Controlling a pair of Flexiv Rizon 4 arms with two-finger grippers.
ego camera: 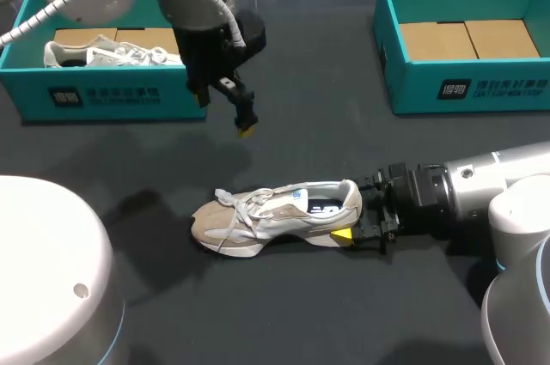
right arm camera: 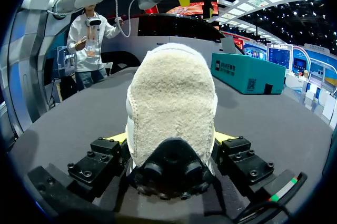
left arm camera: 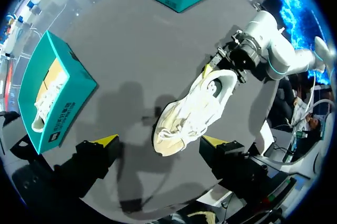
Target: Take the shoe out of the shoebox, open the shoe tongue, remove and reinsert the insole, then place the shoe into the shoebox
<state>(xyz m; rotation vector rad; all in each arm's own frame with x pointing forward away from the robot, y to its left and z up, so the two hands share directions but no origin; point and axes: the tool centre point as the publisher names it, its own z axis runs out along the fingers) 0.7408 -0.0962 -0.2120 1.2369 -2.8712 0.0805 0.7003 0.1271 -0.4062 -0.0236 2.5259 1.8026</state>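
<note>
**Item 1 – shoe** (ego camera: 275,215). Pale lace-up trainer, out of its box, lying sole-down on the dark desk (ego camera: 344,124). Its heel (right arm camera: 171,103) sits between the fingers of the right gripper (ego camera: 355,213). Its long axis runs straight out ahead of that gripper, ending at the toe (ego camera: 206,228) on the far end.

**Item 2 – right gripper.** Low at desk level. Both fingers press the heel from opposite sides, so it has firm hold of the shoe.

**Item 3 – left gripper** (left arm camera: 159,140). Held high above the desk, fingers spread wide, nothing in them. The shoe lies below and ahead of it, toe end nearest. The shoe's axis slants across the line joining the two fingers.

**Item 4 – tongue** (ego camera: 290,197). Under the laces, midway along the shoe. Judged the next part to be worked. The free left gripper is the only one able to reach it, and would need to descend and turn to meet it.

**Item 5 – occupied shoebox** (ego camera: 103,94). Teal, beyond the left gripper, well apart from the shoe, with a second shoe (ego camera: 107,54) inside.

**Item 6 – empty shoebox** (ego camera: 481,86). Teal, off to the side of the right gripper, well apart, with a bare card floor.

**Clearance.** Bare desk lies on every side of the shoe. No edge or box is near enough to hinder a descent.
</note>
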